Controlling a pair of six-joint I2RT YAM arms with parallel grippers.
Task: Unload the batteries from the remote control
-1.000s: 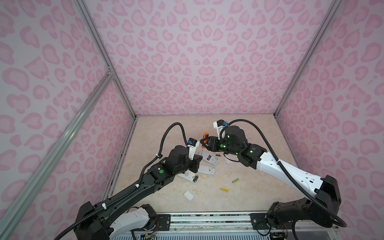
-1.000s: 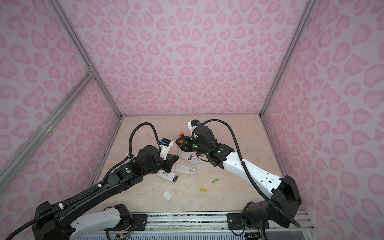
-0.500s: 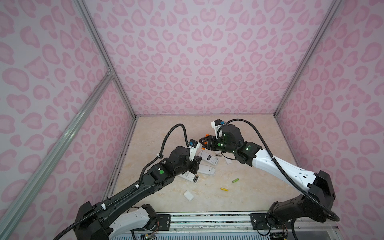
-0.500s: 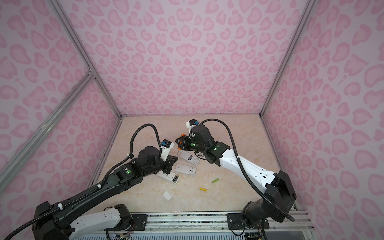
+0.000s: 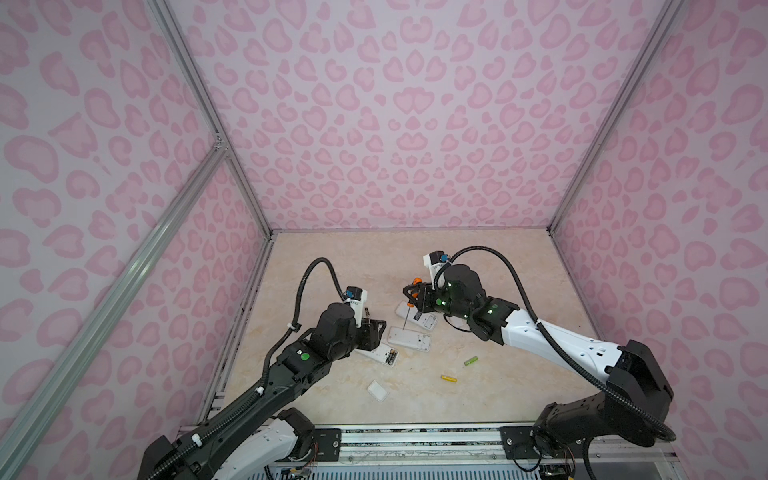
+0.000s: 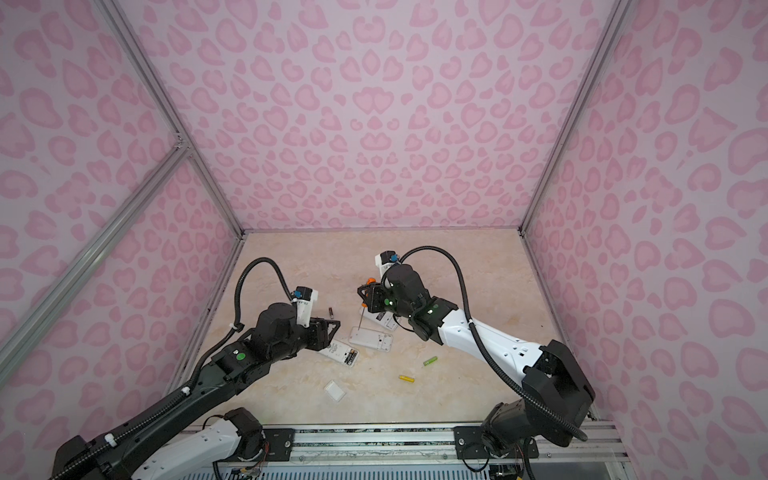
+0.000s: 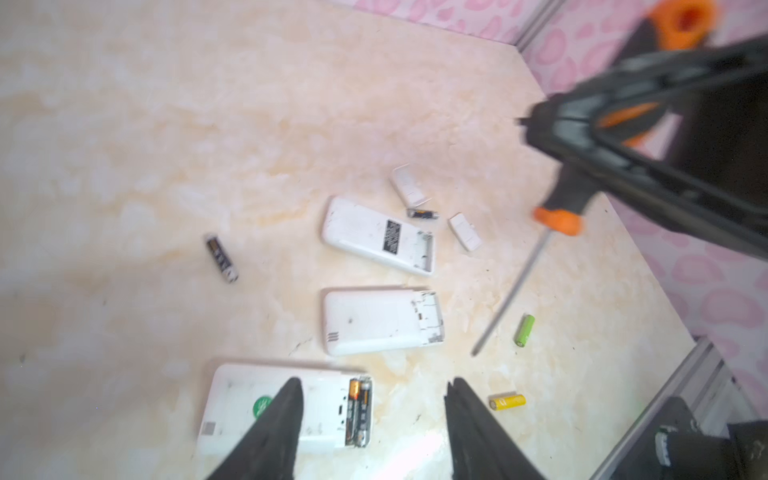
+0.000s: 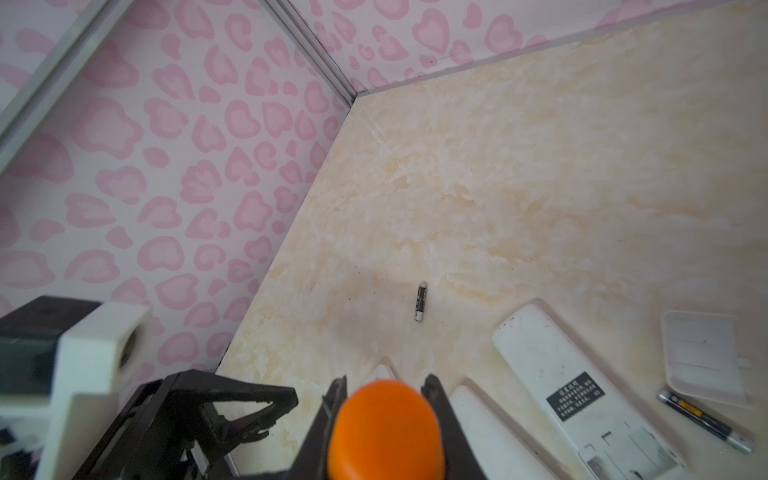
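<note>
Batteries, six in sight, and we sweep from the left! A loose black battery (image 6: pixel 331 312) lies flat on the tabletop (image 6: pixel 457 266) beside the left arm's wrist, its long axis running toward the back wall. Next comes the left gripper (image 7: pixel 374 384), claw spread wide and holding nothing, poised above the near remote (image 5: pixel 380 355). In that remote's uncovered bay we spot two black-and-gold batteries (image 7: pixel 359 411) side by side, lying across the remote's width. A white cover (image 5: pixel 377 390) rests nearer the rail. On we go: the middle remote (image 5: pixel 409 338) and the far remote (image 5: pixel 419 322), both bays uncovered. Above them the right gripper (image 8: pixel 386 380) is clamped on the orange-handled screwdriver (image 5: pixel 409 305), shaft slanting down, tip near the middle remote. The yellow battery (image 5: pixel 449 378) lies almost left-to-right. The green battery (image 5: pixel 471 360) is tilted, right end nearer the back wall. From the right wrist we catch another black battery (image 8: pixel 706 419) just beside a second cover (image 8: pixel 702 357).
</note>
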